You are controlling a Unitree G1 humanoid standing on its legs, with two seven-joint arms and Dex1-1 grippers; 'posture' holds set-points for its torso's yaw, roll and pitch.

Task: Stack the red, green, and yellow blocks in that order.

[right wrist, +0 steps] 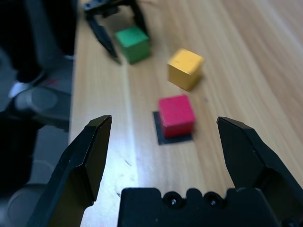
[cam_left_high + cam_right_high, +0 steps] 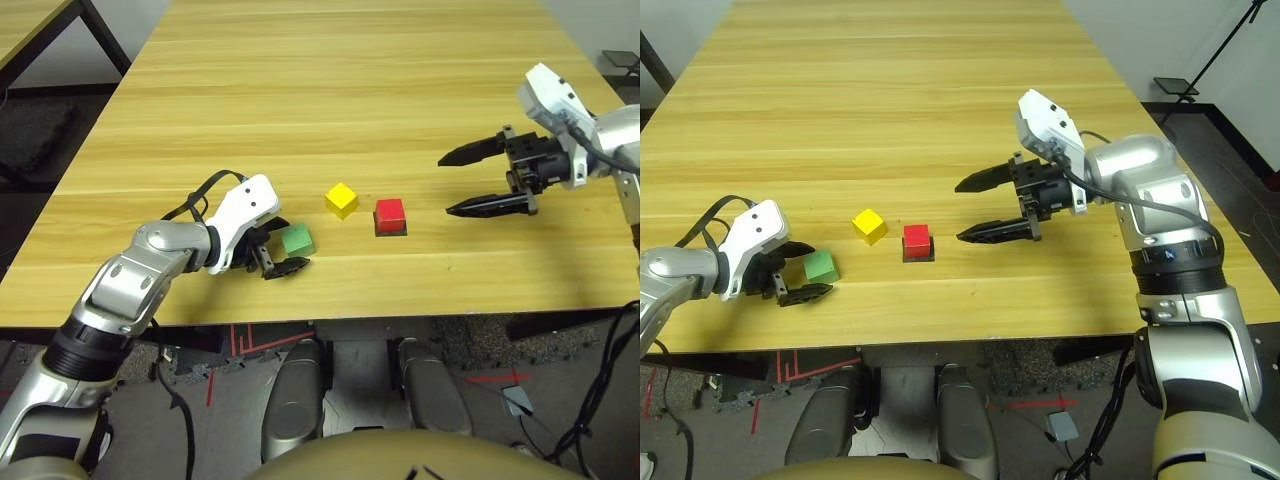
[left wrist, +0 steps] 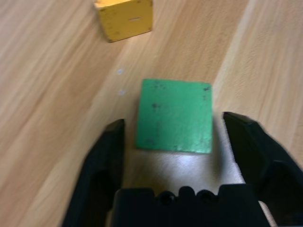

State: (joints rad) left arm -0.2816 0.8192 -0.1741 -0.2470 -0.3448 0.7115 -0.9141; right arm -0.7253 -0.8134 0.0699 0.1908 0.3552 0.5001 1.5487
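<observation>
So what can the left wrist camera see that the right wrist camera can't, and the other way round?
Left wrist view alone: the green block right up close, sitting between the left gripper's black fingers with a gap on each side. Right wrist view alone: the red block on a black patch, and the open right gripper. Both show the green block, the yellow block, the left gripper and the wooden table.

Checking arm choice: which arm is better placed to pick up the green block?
Left. The left gripper already straddles the green block; the right gripper hangs open, well beyond the red block.
</observation>
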